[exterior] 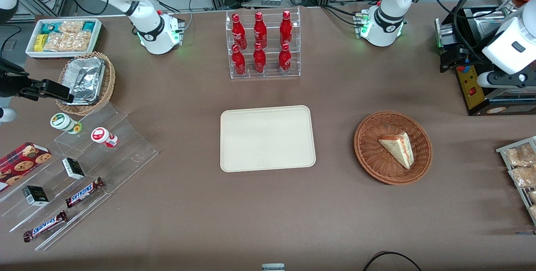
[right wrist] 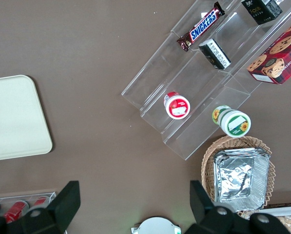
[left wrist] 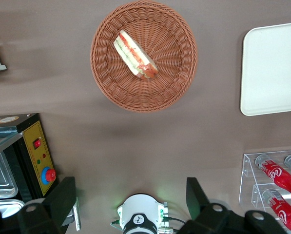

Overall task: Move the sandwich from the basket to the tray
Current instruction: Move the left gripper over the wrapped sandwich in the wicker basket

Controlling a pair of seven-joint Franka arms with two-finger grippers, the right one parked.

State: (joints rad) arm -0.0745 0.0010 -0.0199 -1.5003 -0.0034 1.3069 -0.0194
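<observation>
Lying in basket (exterior: 368, 153), sandwich (left wrist: 135, 55) — gripper (left wrist: 130, 197) spread, wrist and front views

Claw (left wrist: 128, 200) raised, fingers apart

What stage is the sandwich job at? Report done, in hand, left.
Done: nothing yet. The sandwich lies in the basket and the tray holds nothing. In hand: the pincer is open and holds nothing, high above the table, nearer the arm bases than the basket. Left: descend, grasp the sandwich, carry it to the tray, release.
</observation>
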